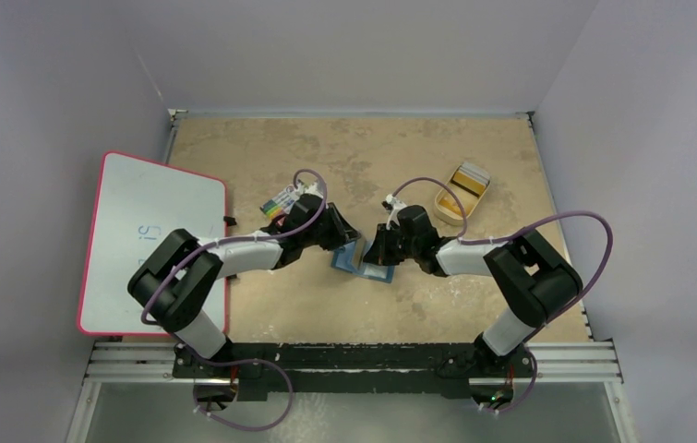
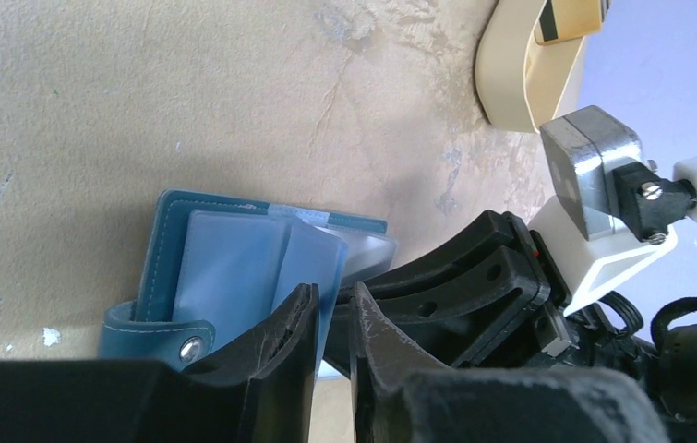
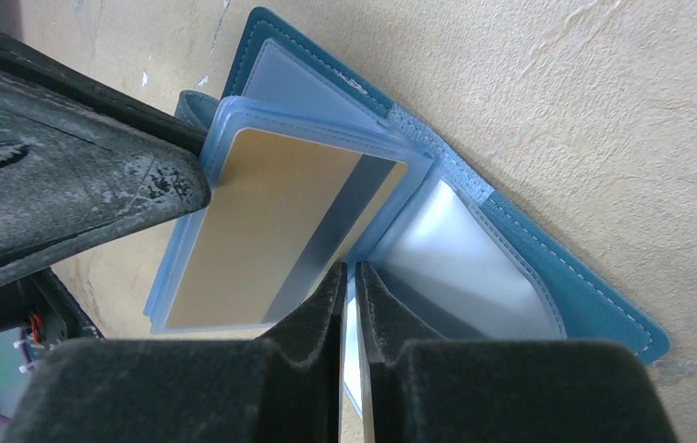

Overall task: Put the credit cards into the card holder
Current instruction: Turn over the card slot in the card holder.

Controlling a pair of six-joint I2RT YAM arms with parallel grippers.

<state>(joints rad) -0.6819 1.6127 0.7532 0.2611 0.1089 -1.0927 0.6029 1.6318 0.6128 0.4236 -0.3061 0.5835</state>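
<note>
1. Top external view, far left: a red-edged whiteboard [image 1: 164, 212] lies flat on the table [image 1: 344, 157], away from the work.
2. Next right, a striped pack [image 1: 278, 203] lies beside the left arm's wrist. It is not part of the job.
3. Left gripper [image 2: 335, 291]: the jaws are drawn close with a narrow gap between them, and a pale blue pocket leaf of the holder stands in that gap. Whether the pads bear on the leaf cannot be told.
4. Card holder [image 1: 374, 273]: it lies open at table centre between the two grippers, teal cover down and pocket leaves fanned upward. One gold card [image 3: 261, 221] sits inside the leaf at the left gripper's tip.
5. Right gripper [image 3: 349, 272]: the jaws are all but closed, pinching a thin clear leaf next to the card-bearing one and keeping the two leaves apart.
6. Far right: a tan tray [image 1: 443, 210] holds the other credit cards [image 1: 467, 181], well apart from the holder.
7. Finding: the tray lies up-table and to the right of the holder.
   - The right arm is the nearer to it, yet that gripper is occupied with the leaf.
   - The tray's long axis slants from near-left to far-right, roughly crosswise to the holder.
   - In my judgement, the next card would travel down-table and leftward along that line.
   - Which way the open pocket's mouth faces is not plain.
</note>
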